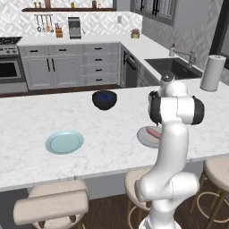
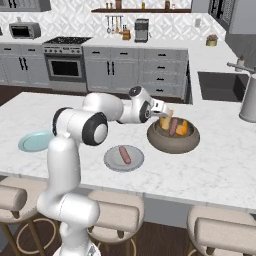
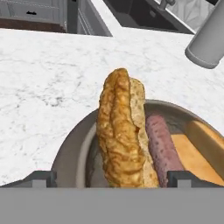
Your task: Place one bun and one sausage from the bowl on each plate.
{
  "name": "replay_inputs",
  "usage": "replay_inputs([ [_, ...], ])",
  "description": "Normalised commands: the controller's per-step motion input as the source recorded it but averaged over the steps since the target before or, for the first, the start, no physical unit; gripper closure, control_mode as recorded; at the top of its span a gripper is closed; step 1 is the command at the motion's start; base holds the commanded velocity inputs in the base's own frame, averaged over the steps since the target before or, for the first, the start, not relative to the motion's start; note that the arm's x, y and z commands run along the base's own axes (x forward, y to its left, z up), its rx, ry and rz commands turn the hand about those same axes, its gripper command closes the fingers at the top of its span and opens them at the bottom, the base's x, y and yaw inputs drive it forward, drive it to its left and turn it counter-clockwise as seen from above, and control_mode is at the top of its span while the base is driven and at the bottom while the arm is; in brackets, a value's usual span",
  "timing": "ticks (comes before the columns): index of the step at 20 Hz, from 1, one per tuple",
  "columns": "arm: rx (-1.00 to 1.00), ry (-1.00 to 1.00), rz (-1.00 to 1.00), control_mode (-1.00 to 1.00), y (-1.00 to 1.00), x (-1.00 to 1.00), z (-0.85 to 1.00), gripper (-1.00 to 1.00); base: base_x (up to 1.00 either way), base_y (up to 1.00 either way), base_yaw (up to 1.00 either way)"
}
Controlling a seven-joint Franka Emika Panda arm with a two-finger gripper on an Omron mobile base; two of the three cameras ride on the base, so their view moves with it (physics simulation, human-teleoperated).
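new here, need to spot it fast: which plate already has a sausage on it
On the white marble island, find the dark bowl of buns and sausages. The light grey plate sits just beside it, nearer the stools, with one sausage on it; the pale blue plate, farther away, is bare.

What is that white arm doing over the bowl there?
It is sharing out food from the dark bowl onto two plates. The grey plate already has a sausage on it, while the blue plate has nothing on it yet. The gripper is open and reaching down over the bowl, its tips on either side of a bun that lies beside another sausage. It has not closed on anything yet.
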Motion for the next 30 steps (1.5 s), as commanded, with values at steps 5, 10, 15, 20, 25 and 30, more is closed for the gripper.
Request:
replay_inputs([
  [5,0.0,0.11,0.0,-1.0,-0.33,0.39,-0.46,-1.0,0.0,0.0,0.0],
  [10,0.0,0.09,0.0,-1.0,-0.22,0.24,-0.36,1.0,0.0,0.0,0.0],
  [15,0.0,0.03,0.02,-1.0,0.0,0.02,-0.07,1.0,0.0,0.0,0.0],
  [20,0.0,-0.05,0.07,-1.0,0.12,-0.39,0.0,1.0,0.0,0.0,0.0],
  [25,0.0,-0.03,0.15,-1.0,0.48,-0.77,0.11,1.0,0.0,0.0,0.0],
  [30,0.0,0.0,0.15,-1.0,0.55,-1.0,0.04,1.0,0.0,0.0,0.0],
])
